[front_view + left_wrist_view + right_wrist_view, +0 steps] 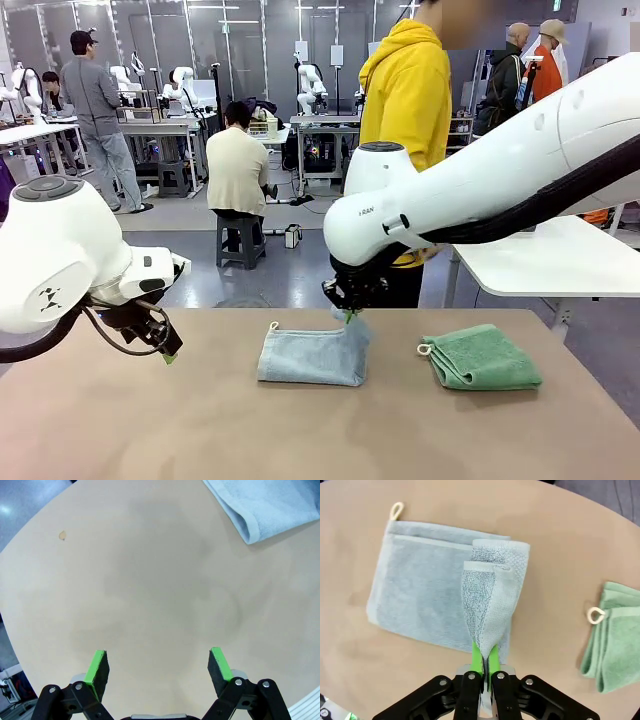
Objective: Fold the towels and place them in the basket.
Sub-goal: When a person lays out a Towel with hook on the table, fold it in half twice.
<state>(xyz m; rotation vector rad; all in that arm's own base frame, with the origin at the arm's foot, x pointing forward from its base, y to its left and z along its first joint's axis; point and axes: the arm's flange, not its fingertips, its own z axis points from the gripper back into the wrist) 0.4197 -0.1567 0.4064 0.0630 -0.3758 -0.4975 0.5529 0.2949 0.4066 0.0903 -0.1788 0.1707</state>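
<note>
While the right gripper (pixel 483 662) is pinching one edge of the grey-blue towel (pixel 427 597) shut and lifting it off the bench (pixel 200 420) beside the green towel (pixel 482 358), the left gripper (pixel 159 667) is hanging open and empty, so the thin edge might slip out.

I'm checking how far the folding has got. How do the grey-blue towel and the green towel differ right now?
The grey-blue towel is pale blue-grey; the green towel is mint. The grey-blue towel has one edge pinched and lifted by the right hand, while the green towel lies untouched, folded flat. The grey-blue towel sits mid-table; the green towel lies toward the robot's right. Both are small terry cloths with a hanging loop.
</note>
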